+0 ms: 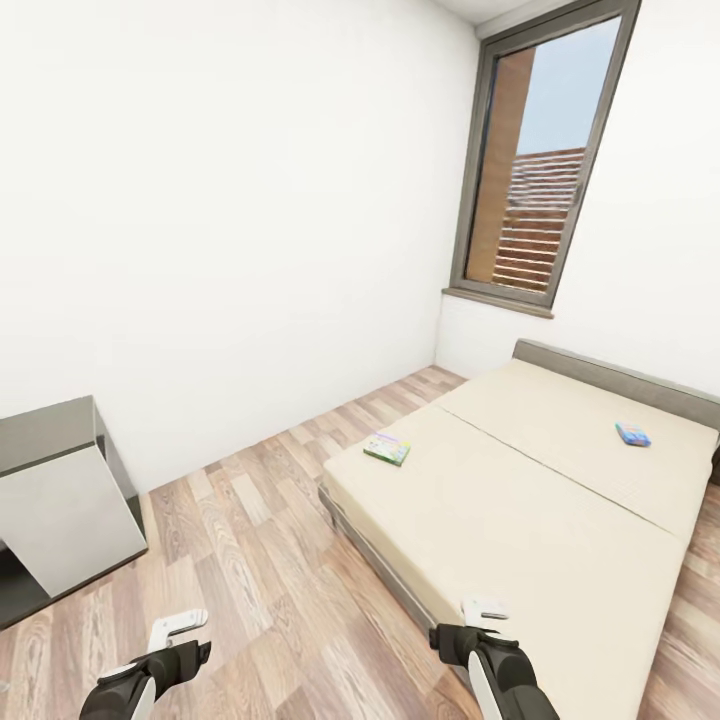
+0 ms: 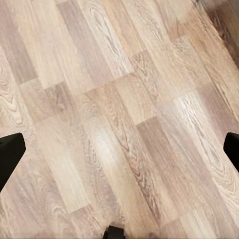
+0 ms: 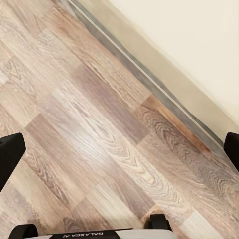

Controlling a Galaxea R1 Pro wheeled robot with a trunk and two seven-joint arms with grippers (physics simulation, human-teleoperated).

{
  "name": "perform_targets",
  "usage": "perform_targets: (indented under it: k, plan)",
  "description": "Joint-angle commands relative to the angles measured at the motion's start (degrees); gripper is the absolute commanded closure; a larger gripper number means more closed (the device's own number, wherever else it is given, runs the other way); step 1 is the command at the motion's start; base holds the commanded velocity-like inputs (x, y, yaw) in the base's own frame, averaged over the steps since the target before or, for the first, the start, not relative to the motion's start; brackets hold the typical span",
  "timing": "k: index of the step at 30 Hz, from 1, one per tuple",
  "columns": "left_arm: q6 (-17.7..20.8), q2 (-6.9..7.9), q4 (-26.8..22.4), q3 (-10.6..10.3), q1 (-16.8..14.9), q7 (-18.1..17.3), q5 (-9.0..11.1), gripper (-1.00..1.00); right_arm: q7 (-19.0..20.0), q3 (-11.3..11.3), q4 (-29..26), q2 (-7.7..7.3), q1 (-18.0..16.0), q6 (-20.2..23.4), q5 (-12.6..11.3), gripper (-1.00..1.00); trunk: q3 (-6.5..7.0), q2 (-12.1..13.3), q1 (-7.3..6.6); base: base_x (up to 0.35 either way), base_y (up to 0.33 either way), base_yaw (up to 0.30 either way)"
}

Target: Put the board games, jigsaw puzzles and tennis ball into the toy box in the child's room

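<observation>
**Robot at the foot of the bed, both pincers released over bare floor**

Head view: the bed (image 1: pixel 540 500) fills the lower right of the frame, headboard toward the right wall under the window (image 1: pixel 540 160). Two board games lie on the mattress, well apart. Green-edged Monopoly box (image 1: pixel 387 448) near the left corner of the mattress, centre of frame. Small blue box (image 1: pixel 632 434) at right, close to the headboard.

Left gripper (image 1: pixel 176 626) low at bottom left, fingers spread, nothing between them; the left wrist view has wood floor (image 2: pixel 119 109) below. Right gripper (image 1: pixel 486 607) at bottom centre-right, released too, hanging by the bed's near edge (image 3: pixel 149 74).

Dark grey unit with white panel (image 1: pixel 60 500) at left edge, against the wall.
</observation>
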Motion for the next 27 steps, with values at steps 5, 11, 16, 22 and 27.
perform_targets:
  k: [5,11,16,22,27]
  plan:
    - [0.33,-0.02,-0.08,0.11,-0.04,-0.15,0.01,-1.00,-0.19,-0.11,-0.07,0.04,-0.04,0.19,-0.14,-1.00,-0.18,-0.14,0.04,0.000,0.000,0.013]
    - [0.33,-0.02,-0.08,0.11,-0.04,-0.12,0.01,-1.00,-0.19,-0.09,-0.11,0.04,-0.05,0.16,-0.15,-1.00,-0.19,-0.14,0.04,0.000,-0.006,0.002]
    - [0.33,-0.02,-0.08,0.11,-0.04,-0.12,0.01,-1.00,-0.19,-0.10,-0.11,0.04,-0.02,0.20,-0.15,-1.00,-0.19,-0.14,0.04,0.000,-0.113,0.001]
    - [0.33,-0.02,-0.08,0.11,-0.04,-0.12,0.01,-1.00,-0.19,-0.06,-0.07,0.04,-0.04,0.28,-0.13,-1.00,-0.21,-0.14,0.04,0.000,-0.242,0.105]
    - [0.33,-0.02,-0.08,0.11,-0.04,-0.19,0.01,-1.00,-0.19,-0.07,-0.07,0.04,-0.03,0.38,-0.12,-1.00,-0.40,-0.14,0.04,0.000,-0.161,0.216]
